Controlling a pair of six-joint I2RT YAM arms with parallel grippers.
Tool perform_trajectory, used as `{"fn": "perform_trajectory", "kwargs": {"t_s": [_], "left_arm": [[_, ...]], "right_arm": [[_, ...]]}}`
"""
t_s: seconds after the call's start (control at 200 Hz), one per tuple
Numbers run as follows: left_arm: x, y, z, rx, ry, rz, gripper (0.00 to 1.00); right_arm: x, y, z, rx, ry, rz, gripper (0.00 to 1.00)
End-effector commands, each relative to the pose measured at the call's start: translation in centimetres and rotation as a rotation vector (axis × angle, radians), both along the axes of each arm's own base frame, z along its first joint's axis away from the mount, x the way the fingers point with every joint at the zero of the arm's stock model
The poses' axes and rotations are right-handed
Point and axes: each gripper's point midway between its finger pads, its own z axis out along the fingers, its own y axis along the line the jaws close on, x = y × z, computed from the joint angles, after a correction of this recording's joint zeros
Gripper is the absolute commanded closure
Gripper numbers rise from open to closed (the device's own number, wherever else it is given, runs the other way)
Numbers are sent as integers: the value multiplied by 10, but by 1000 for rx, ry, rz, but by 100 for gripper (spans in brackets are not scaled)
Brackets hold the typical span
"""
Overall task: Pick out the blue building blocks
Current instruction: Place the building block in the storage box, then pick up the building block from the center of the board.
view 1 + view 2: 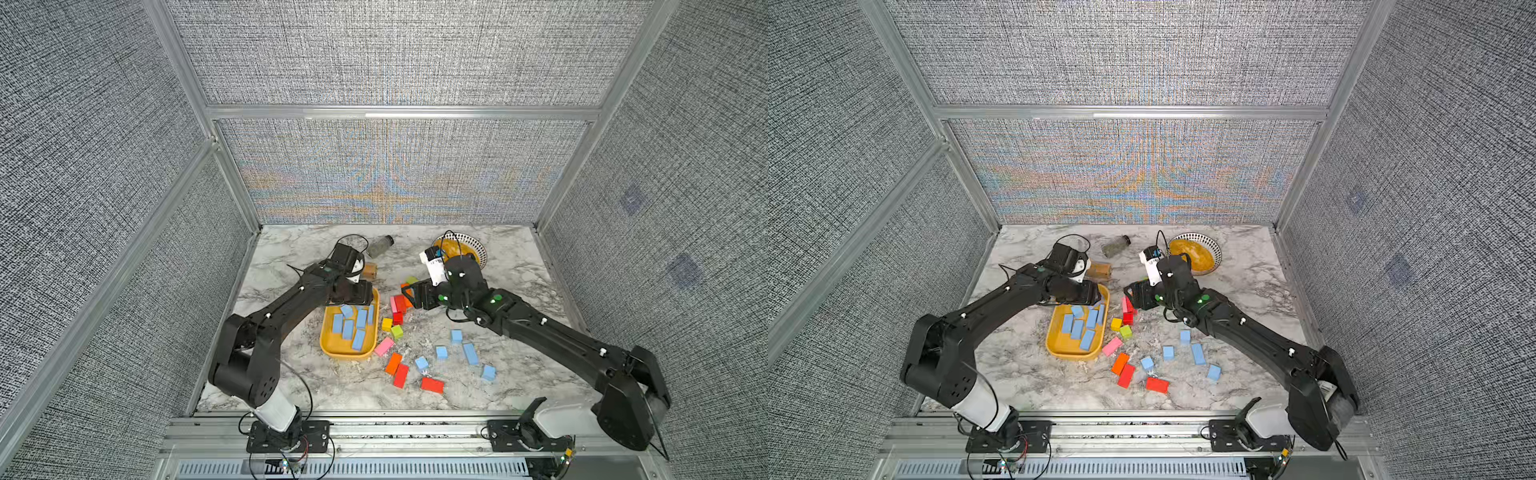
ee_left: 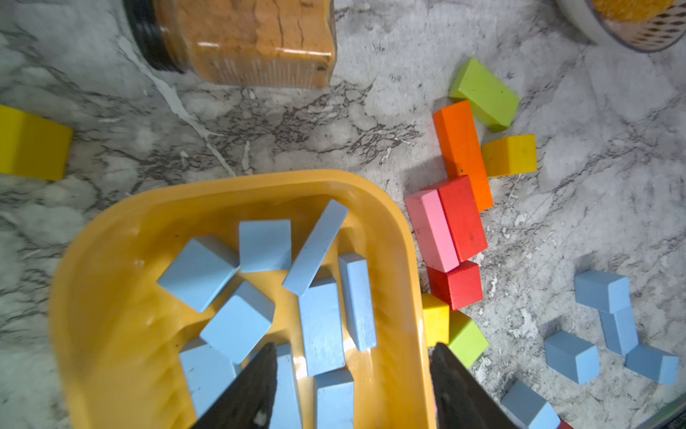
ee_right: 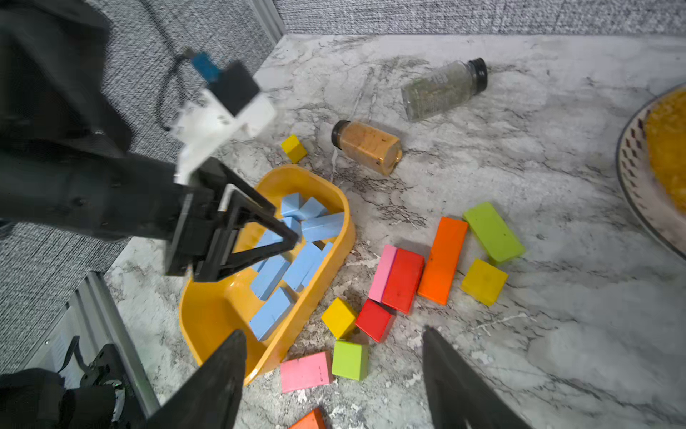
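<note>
Several blue building blocks [image 1: 348,328] [image 1: 1077,328] [image 2: 321,327] [image 3: 271,314] lie piled in a yellow tray [image 1: 349,355] [image 1: 1073,355] [image 2: 260,178] [image 3: 208,315]. More blue blocks [image 1: 470,354] [image 1: 1198,354] [image 2: 601,289] lie loose on the marble table, right of the tray. My left gripper [image 1: 357,305] [image 2: 354,347] [image 3: 286,226] hangs open over the tray's far end and holds nothing. One of its fingers is above the tray's inside, the other beyond its right rim. My right gripper [image 1: 409,297] [image 1: 1128,293] [image 3: 334,332] hovers open and empty above the coloured blocks right of the tray.
Red [image 1: 432,385], orange [image 1: 393,363], pink [image 1: 384,345], yellow [image 1: 387,324] and green [image 1: 397,331] blocks lie between the tray and the loose blue ones. Two spice jars [image 1: 380,245] [image 3: 367,146] lie at the back, beside a patterned bowl [image 1: 1196,253]. Fabric walls enclose the table.
</note>
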Motion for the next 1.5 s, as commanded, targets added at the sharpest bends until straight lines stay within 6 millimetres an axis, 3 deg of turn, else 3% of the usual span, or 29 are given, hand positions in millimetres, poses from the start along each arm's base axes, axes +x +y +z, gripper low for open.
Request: {"fn": "perform_trajectory", "kwargs": {"t_s": [0.0,0.145,0.285,0.45,0.581,0.796,1.196,1.281,1.366,1.496], "left_arm": [[3,7,19,0,-104,-25,26],[-4,27,33,-16,-163,-5,23],[-15,43,38,-59,-192,29,23],[-33,43,42,-95,-246,-16,22],[-40,40,40,-140,-247,-11,23],[-46,36,46,-184,-279,-42,24],[-59,44,49,-178,-332,-52,24],[-60,45,48,-179,-336,-53,24],[-60,45,49,-181,-341,-55,24],[-64,41,52,-199,-363,-102,25]], "right_arm": [[0,-16,-24,-28,139,-93,26],[-2,-30,-49,-68,268,-162,30],[-8,-59,-79,-125,435,-282,37],[-24,-100,-104,-244,560,-406,44],[-41,-118,-123,-315,634,-450,44],[-60,-125,-155,-398,729,-424,40],[-62,-128,-180,-487,777,-375,38],[-61,-130,-184,-508,780,-374,43],[-58,-131,-184,-520,765,-374,56],[-46,-127,-166,-488,689,-366,67]]}}
